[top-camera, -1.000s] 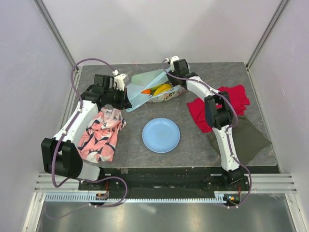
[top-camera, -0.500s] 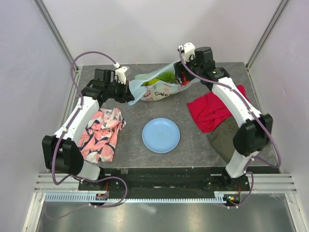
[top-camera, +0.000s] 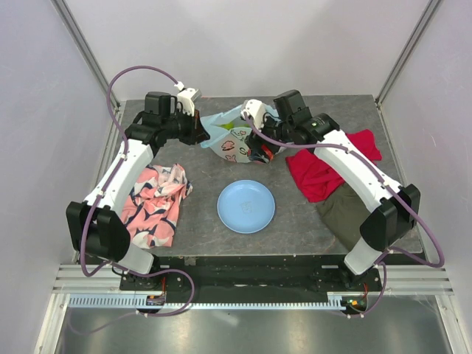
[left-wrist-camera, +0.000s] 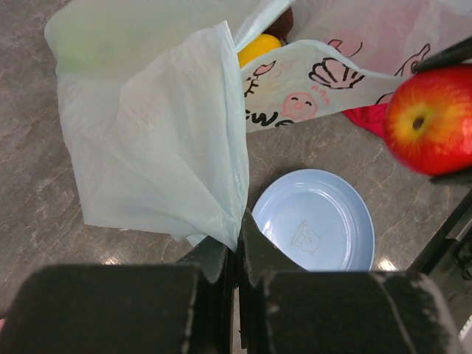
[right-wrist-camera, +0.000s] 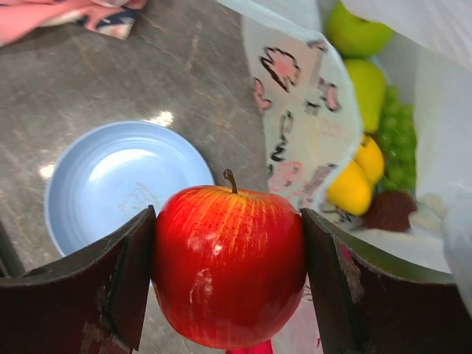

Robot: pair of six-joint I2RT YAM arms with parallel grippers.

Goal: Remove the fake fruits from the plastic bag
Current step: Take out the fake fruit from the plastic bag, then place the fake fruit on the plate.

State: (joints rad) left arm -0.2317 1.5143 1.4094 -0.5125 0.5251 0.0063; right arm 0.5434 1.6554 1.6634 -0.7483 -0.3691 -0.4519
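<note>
The pale-blue plastic bag (top-camera: 230,137) lies at the back of the table, its printed side facing the plate. My left gripper (left-wrist-camera: 237,230) is shut on the bag's thin edge (left-wrist-camera: 169,140) and holds it up. My right gripper (right-wrist-camera: 228,269) is shut on a red apple (right-wrist-camera: 228,273), just outside the bag's mouth and above the table beside the plate. Still inside the bag are a green apple (right-wrist-camera: 356,33), a green pear (right-wrist-camera: 369,81), green grapes (right-wrist-camera: 400,147), a yellow banana (right-wrist-camera: 358,177) and a dark plum (right-wrist-camera: 389,210). From the left wrist the apple (left-wrist-camera: 431,118) shows at the right edge.
A round light-blue plate (top-camera: 246,206) sits in the table's middle, in front of the bag. A pink patterned cloth (top-camera: 155,203) lies at the left. A red cloth (top-camera: 324,166) and an olive cloth (top-camera: 343,214) lie at the right under the right arm.
My right gripper has come from the bag's far right end to its near side, and the red apple is now outside the bag. The left gripper has raised the bag's edge.
</note>
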